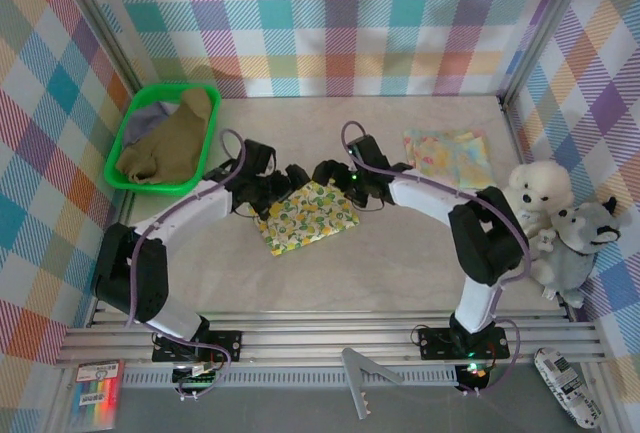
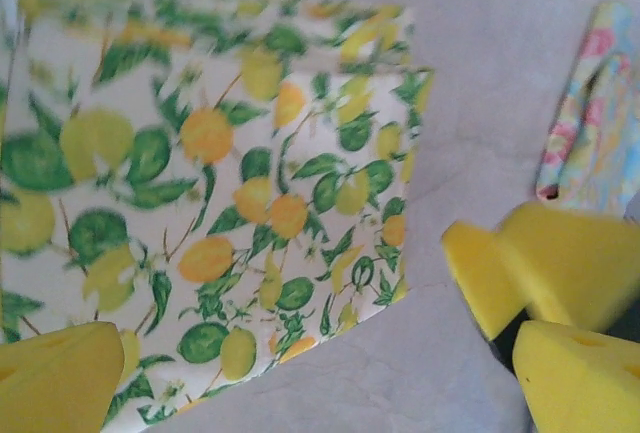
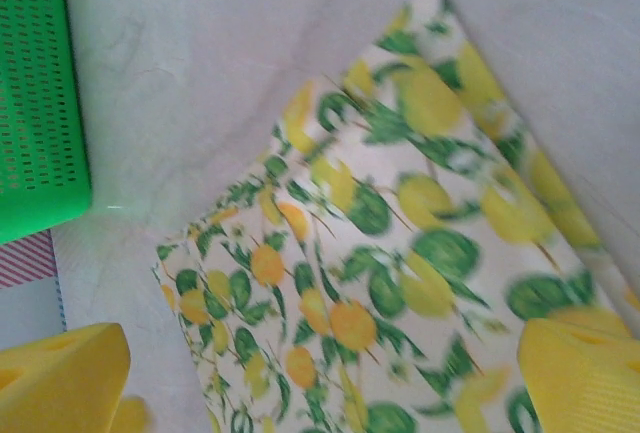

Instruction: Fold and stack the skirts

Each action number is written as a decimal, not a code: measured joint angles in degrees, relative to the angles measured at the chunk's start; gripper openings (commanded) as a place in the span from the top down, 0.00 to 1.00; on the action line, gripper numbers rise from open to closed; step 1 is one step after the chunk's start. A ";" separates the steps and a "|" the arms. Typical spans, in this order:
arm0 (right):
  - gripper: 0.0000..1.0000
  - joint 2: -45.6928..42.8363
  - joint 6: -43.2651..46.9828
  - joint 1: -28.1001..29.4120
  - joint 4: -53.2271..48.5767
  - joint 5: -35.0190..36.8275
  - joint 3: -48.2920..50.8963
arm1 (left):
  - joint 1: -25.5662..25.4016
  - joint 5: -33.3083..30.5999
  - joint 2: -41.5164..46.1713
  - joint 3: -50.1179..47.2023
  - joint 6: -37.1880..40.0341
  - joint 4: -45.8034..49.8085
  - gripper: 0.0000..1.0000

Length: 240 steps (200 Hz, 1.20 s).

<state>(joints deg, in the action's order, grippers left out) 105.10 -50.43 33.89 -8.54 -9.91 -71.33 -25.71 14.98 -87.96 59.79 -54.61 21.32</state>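
1. The olive skirt (image 1: pixel 172 145) and grey skirt (image 1: pixel 150 113) are left waiting in the basket (image 1: pixel 150 186).
2. The lemon-print skirt (image 1: pixel 305 215) lies folded at mid-table, ungripped.
3. The left gripper (image 2: pixel 285 313) and right gripper (image 3: pixel 320 343) are spread wide above it. They should be raised straight up so the folds are not dragged, before it is stacked on the pastel skirt (image 1: pixel 447 156).

The lemon skirt (image 1: pixel 305 215) is thin, matt printed cloth, smooth, with crisp folded edges. The pastel skirt (image 1: pixel 447 156) is similar light printed cloth. The basket (image 3: pixel 40 103) is glossy green plastic with perforated walls. The olive skirt (image 1: pixel 165 148) looks a thicker, soft, matt fabric. The table (image 1: pixel 400 253) is matt, pale and faintly marbled. The pads (image 2: pixel 60 378) look like matt yellow foam. The toys (image 1: pixel 540 188) are fluffy plush. The rails (image 1: pixel 300 338) are brushed metal.
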 measured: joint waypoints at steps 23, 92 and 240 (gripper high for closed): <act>0.01 5.25 0.83 -0.17 0.31 -1.14 -5.14 | -0.02 -1.33 -2.19 -3.52 -5.51 -1.44 0.00; 0.02 11.21 1.73 -1.92 -0.31 -4.20 -7.78 | 2.62 -5.64 -5.07 -9.01 -9.40 -6.47 0.00; 0.56 18.03 34.40 -4.55 -8.92 -18.88 -14.95 | 8.79 -3.17 -6.29 -6.40 22.51 -0.37 0.01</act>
<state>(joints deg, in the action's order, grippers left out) 123.13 -16.03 29.34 -17.45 -28.80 -86.28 -16.93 11.81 -94.26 53.39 -32.10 20.95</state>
